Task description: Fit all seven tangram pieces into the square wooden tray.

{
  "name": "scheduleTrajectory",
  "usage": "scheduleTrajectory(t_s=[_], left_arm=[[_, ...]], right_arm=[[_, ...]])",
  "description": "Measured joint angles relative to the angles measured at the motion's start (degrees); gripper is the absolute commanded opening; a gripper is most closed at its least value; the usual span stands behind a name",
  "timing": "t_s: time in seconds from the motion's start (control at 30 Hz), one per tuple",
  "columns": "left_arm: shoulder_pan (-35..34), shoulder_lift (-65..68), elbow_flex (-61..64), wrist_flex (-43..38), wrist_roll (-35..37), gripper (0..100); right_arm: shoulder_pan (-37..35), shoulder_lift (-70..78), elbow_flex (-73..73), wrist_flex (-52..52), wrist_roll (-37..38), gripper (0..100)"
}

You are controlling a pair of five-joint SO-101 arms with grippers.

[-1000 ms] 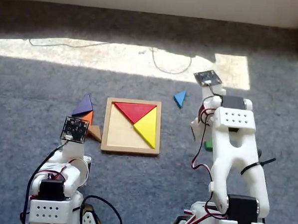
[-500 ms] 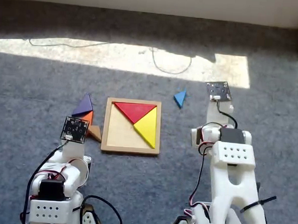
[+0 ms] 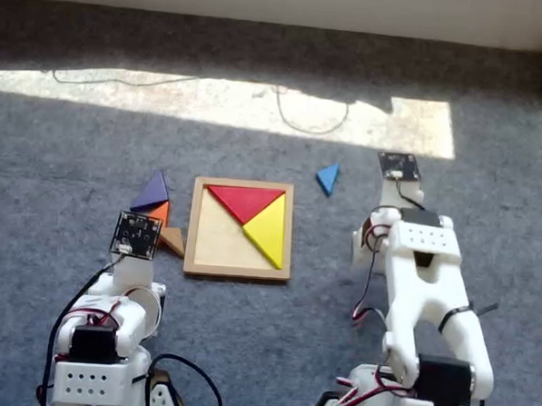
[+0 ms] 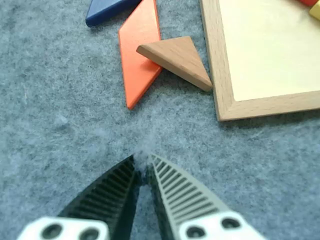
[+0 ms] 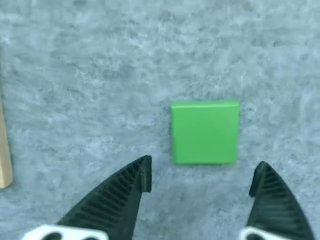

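Observation:
The square wooden tray [image 3: 216,244] holds a red triangle [image 3: 246,202] and a yellow triangle [image 3: 268,232]. Left of it lie a purple triangle [image 3: 151,192], an orange parallelogram [image 3: 160,213] and a wood-coloured triangle [image 3: 172,241]. My left gripper [image 4: 144,167] is shut and empty over the carpet, short of the orange parallelogram [image 4: 140,60] and the wood-coloured triangle [image 4: 177,60]. My right gripper [image 5: 202,172] is open, and a green square [image 5: 205,131] lies flat on the carpet just beyond its fingertips. A small blue triangle [image 3: 327,178] lies right of the tray.
Grey carpet covers the floor. A thin cable [image 3: 298,123] loops across the sunlit strip behind the tray. The tray's rim [image 5: 3,160] shows at the edge of the right wrist view. The right arm's white body [image 3: 422,275] stands over the carpet right of the tray.
The right arm has swung its wrist away from the tray and a little nearer, and its body now covers the green square in the high view. The left arm has not moved.

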Motion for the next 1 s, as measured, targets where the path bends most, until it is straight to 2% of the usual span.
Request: scheduleTrajectory(t_s=[0.17,0.4,0.47,0.63,0.77,1.0], left_arm=[[0.00,0.00,0.00,0.00,0.00,1],[0.00,0.00,0.00,0.00,0.00,1],[0.00,0.00,0.00,0.00,0.00,1],[0.00,0.00,0.00,0.00,0.00,1],[0.00,0.00,0.00,0.00,0.00,1],[0.00,0.00,0.00,0.00,0.00,1]], right_arm=[[1.41,9.58,-5.10,-0.18,1.58,29.5],[1.67,13.80,-7.74,-0.79,3.08,4.5],[1.85,13.80,-7.82,-1.41,3.08,0.2],[1.58,10.73,-7.56,-1.93,6.86,0.5],[-1.05,0.97,-5.54,-1.23,7.56,0.5],[-14.15,-13.98,-3.87,3.96,7.47,0.5]])
